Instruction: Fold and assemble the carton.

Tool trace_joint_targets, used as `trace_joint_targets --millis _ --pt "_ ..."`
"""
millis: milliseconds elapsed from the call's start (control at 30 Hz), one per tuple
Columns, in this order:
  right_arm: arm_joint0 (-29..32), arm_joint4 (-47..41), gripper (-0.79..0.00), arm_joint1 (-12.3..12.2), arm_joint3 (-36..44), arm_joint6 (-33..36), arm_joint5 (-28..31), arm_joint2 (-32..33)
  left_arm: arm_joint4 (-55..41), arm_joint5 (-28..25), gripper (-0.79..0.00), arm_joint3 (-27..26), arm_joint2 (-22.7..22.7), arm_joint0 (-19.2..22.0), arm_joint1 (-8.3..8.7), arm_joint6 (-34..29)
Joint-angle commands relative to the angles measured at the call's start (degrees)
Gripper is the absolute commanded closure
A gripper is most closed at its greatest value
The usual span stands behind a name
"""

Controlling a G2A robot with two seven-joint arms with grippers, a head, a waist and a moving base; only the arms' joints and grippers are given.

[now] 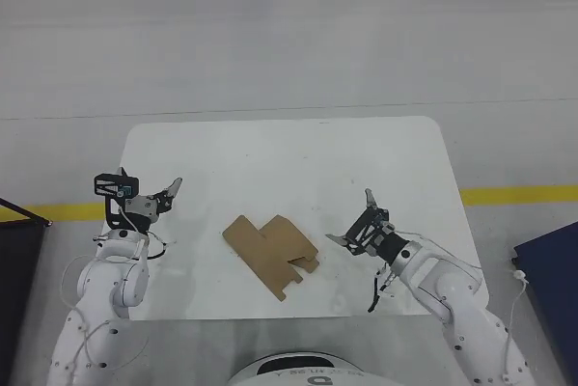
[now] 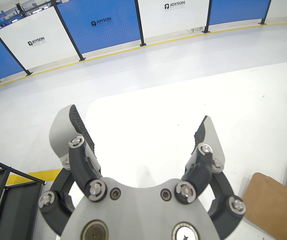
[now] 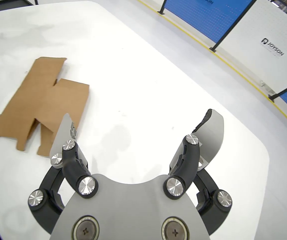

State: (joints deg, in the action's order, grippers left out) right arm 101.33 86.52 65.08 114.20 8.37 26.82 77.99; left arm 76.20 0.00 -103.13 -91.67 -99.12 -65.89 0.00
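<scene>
You have the flat brown cardboard carton blank [image 1: 269, 253] lying unfolded on the white table [image 1: 269, 154] between the left gripper [image 1: 146, 189] and the right gripper [image 1: 351, 218]. Both are spread wide and empty. Nudge an edge and the thin sheet may slide instead of lifting.

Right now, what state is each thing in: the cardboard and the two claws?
carton: flat, not yet assembled, lying on the table.
left gripper: open, empty.
right gripper: open, empty.
</scene>
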Motion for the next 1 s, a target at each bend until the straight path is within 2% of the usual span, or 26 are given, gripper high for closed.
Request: trace_joint_targets --millis 0,333,400,567,633,667,733,800,967 --pt "0.31 -0.95 -0.785 -0.02 0.43 0.35 0.44 0.03 0.0 0.0 -0.785 0.0 0.0 0.0 0.0 0.0" --pt "0.31 -0.95 -0.785 -0.02 0.43 0.35 0.44 0.03 0.0 0.0 -0.785 0.0 0.0 0.0 0.0 0.0" --pt "0.68 -8.2 -0.785 0.13 -1.83 0.93 3.74 -1.18 0.0 0.0 -0.785 0.0 0.0 0.0 0.0 0.0" --pt "-2.56 -34.49 -0.785 0.05 -5.7 15.33 9.04 -0.51 0.0 0.0 -0.785 0.0 0.0 0.0 0.0 0.0" --pt "-3.76 -41.11 -0.668 -0.18 -6.32 22.16 9.16 -0.78 0.0 0.0 -0.785 0.0 0.0 0.0 0.0 0.0" --pt "-4.44 -44.31 -0.523 -0.25 -6.66 25.22 8.76 -1.25 0.0 0.0 -0.785 0.0 0.0 0.0 0.0 0.0" --pt "-6.12 -49.19 -0.339 -0.35 -7.16 29.51 8.1 -2.12 0.0 0.0 -0.785 0.0 0.0 0.0 0.0 0.0" --pt "-7.66 -51.69 -0.283 -0.4 -8.25 32.53 5.89 -2.81 0.0 0.0 -0.785 0.0 0.0 0.0 0.0 0.0" --pt "-11.0 -55.21 -0.259 -0.32 -11.72 36.27 1.56 -4.91 0.0 0.0 -0.785 0.0 0.0 0.0 0.0 0.0"
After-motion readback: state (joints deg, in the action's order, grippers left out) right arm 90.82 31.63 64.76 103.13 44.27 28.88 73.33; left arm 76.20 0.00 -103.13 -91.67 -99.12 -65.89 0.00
